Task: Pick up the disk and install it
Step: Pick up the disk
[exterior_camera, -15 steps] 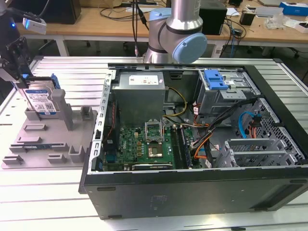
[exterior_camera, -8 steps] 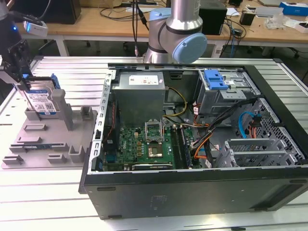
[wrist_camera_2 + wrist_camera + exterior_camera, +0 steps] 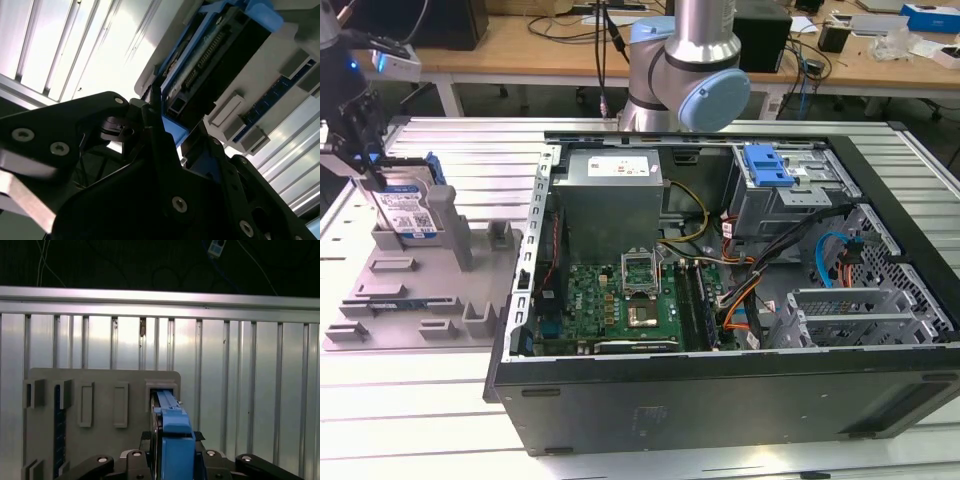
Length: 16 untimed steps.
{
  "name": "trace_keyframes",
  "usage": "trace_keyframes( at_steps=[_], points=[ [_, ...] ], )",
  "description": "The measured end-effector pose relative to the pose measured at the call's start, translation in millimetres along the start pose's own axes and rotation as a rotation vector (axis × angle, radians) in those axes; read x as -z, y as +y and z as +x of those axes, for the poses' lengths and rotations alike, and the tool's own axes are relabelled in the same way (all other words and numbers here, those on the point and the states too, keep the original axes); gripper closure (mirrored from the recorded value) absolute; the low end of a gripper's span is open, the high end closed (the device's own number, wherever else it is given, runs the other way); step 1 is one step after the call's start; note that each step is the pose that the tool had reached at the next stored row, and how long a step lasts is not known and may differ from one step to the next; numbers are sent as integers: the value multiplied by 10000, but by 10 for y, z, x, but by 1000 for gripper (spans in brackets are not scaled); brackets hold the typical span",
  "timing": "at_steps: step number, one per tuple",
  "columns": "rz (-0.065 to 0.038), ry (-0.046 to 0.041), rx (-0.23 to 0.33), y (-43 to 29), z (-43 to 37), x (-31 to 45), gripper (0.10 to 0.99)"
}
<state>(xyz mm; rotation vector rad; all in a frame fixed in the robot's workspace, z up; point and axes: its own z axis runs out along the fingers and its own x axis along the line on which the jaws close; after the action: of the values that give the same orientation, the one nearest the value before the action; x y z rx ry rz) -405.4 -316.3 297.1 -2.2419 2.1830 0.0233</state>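
Closest, the gripper (image 3: 176,131) straddles the blue edge of the disk (image 3: 408,212) — jaws narrow, but whether they pinch it I cannot tell. The disk stands upright in the grey holder (image 3: 420,295) — the open computer case (image 3: 720,385) lies farther off.

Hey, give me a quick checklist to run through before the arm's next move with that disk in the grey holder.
1. Disk standing upright in the grey holder: ok.
2. Gripper down at the disk's upper edge: ok.
3. Disk's blue frame lined up along the gripper's middle, in the first wrist view: ok.
4. Firm hold on the disk: cannot tell.
5. Computer case lying open, inside exposed: ok.
6. Drive cage free to take the disk: cannot tell; a blue clip sits on it.
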Motion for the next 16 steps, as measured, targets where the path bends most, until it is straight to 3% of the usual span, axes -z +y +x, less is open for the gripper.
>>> trace_keyframes(
  at_steps=[16],
  points=[
    [0, 0, 1, 0, 1, -19, 718]
  ],
)
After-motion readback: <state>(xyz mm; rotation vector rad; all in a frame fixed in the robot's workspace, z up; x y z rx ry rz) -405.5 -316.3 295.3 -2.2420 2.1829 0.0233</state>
